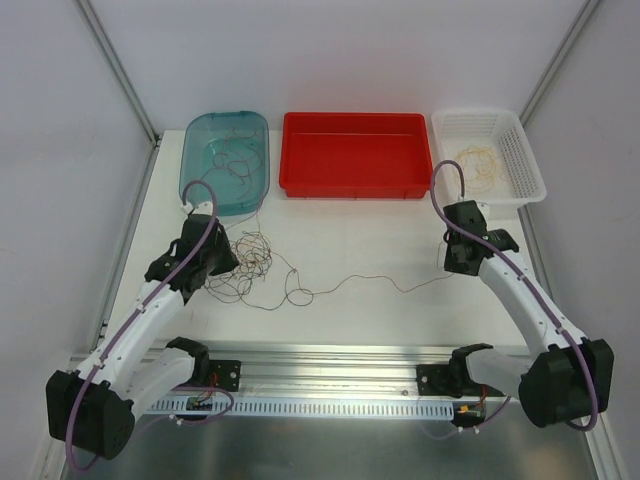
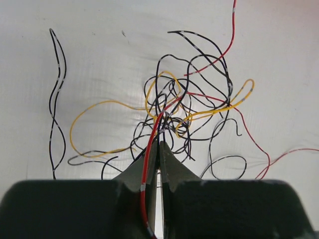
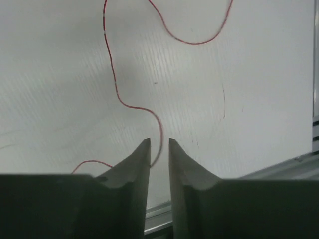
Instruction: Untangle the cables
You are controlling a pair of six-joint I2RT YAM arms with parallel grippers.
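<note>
The left hand (image 2: pixel 160 145) is pinched tight on black cable (image 2: pixel 148 149) at the near edge of the tangled cables (image 1: pixel 252 262) on the worktop (image 1: pixel 380 235). The right hand (image 3: pixel 159 142) stands narrowly parted, a red strand (image 3: pixel 115 84) dropping into its gap.

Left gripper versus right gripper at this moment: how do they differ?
The left gripper has its jaws shut on black cable; the right gripper has its jaws slightly apart. The left gripper sits at the tangle of black, yellow and red cables; the right gripper faces one red strand. Both are low over the white table.
</note>
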